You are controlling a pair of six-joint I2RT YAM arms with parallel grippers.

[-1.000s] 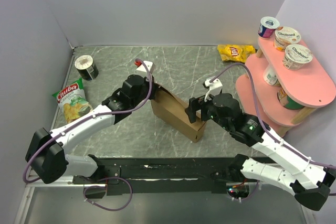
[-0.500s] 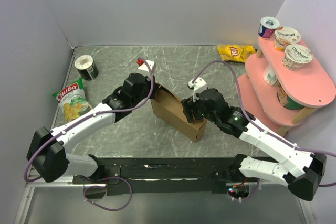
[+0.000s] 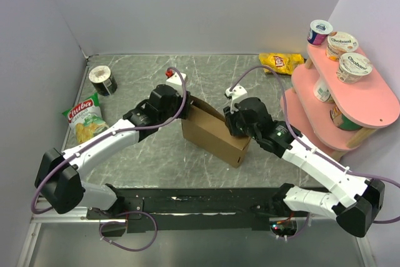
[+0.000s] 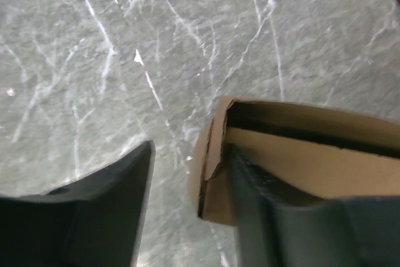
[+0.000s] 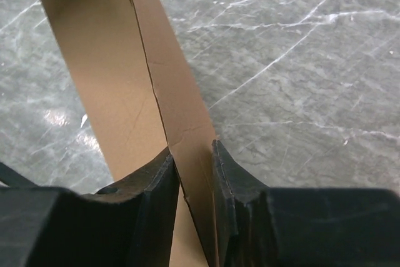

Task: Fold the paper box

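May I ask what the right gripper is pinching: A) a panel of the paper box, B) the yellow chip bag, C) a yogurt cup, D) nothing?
A: the right wrist view shows the right gripper clamped across a thin cardboard panel of the paper box.

marble table (image 3: 212,79) | paper box (image 3: 215,134) | green chip bag (image 3: 85,120) | yellow bag (image 3: 281,62) | can (image 3: 102,80)
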